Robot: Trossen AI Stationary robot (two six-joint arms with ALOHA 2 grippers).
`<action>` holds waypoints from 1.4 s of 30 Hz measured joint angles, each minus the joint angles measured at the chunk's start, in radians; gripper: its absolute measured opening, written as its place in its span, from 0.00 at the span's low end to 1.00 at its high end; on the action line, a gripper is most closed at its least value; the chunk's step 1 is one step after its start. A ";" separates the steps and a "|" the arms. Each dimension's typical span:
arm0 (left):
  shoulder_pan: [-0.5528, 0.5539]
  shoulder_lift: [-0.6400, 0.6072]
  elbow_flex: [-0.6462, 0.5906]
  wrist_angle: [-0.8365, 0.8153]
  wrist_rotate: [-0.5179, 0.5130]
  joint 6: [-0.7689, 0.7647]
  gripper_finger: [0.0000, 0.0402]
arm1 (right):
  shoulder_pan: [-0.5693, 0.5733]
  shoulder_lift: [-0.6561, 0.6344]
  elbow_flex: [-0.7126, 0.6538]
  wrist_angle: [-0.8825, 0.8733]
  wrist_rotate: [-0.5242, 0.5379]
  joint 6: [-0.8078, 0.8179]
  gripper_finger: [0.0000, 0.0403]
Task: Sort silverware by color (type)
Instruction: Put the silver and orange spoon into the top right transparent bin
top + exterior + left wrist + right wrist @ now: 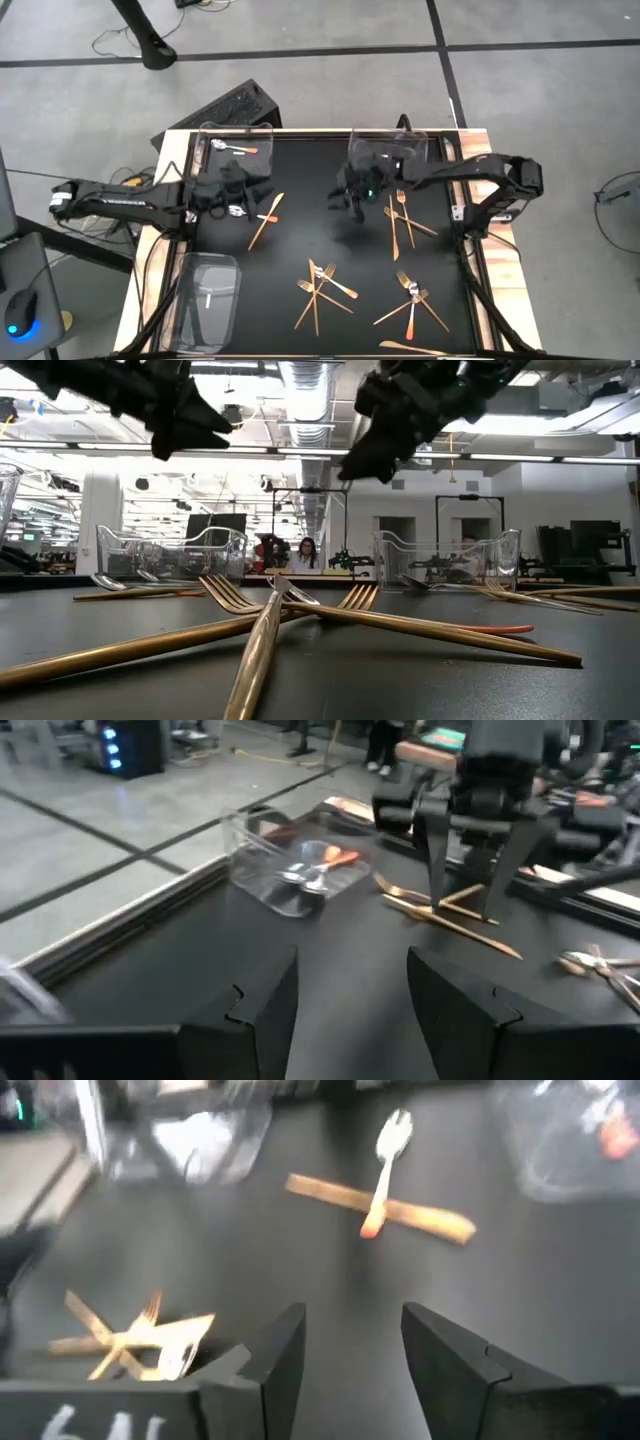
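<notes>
Your left gripper's (350,1010) fingers (262,1012) are standing apart with nothing between them, and your right gripper's (352,1365) fingers (455,1370) are also standing apart and holding nothing. In the high view the left gripper (243,192) is hovering over the black mat (330,250) near its back left part, just beside a gold knife (266,220) and a red-handled spoon crossing it. The right gripper (352,200) is hanging above the middle back of the mat, near a clear tray (432,140) at the back right.

The silverware is lying scattered: you are looking at a pile of forks (320,290) at the front centre, another cluster (412,300) with a red-handled spoon at the front right, and several gold pieces (405,220) beside the right gripper. One spoon (236,149) is sitting in the back left tray (205,135). Another clear tray (205,290) is sitting at the front left edge.
</notes>
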 joint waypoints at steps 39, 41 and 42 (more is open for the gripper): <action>-0.301 0.366 -0.053 0.287 -0.352 -0.144 0.43 | 0.855 -0.097 -0.031 -0.827 0.461 1.562 0.44; -0.311 0.366 -0.053 0.303 -0.352 -0.140 0.43 | 0.913 -0.044 -0.032 -0.806 0.427 1.696 0.44; -0.316 0.366 -0.053 0.303 -0.352 -0.140 0.43 | 0.935 -0.020 -0.032 -0.790 0.406 1.751 0.44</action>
